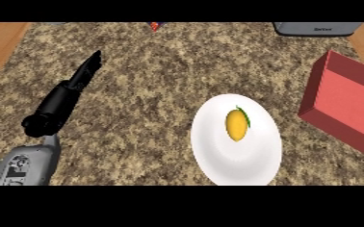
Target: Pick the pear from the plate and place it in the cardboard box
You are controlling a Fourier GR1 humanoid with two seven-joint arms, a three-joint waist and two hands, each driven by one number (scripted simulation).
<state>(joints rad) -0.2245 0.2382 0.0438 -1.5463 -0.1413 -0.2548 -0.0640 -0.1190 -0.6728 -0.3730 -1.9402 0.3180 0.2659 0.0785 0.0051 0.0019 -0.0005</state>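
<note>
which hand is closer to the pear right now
Left. The left hand rests open on the counter, away to the left of the pear on the plate. The right hand is out of view.

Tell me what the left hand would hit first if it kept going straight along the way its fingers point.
Nothing close, it seems. The left hand points up and slightly right over bare counter; its line runs toward the far edge, probably left of the small red and blue object. Height is unclear.

A grey appliance (316,28) at the counter's far edge, beyond the red box (334,101), carries a small dark label, too blurred to read; no other text shows.
</note>
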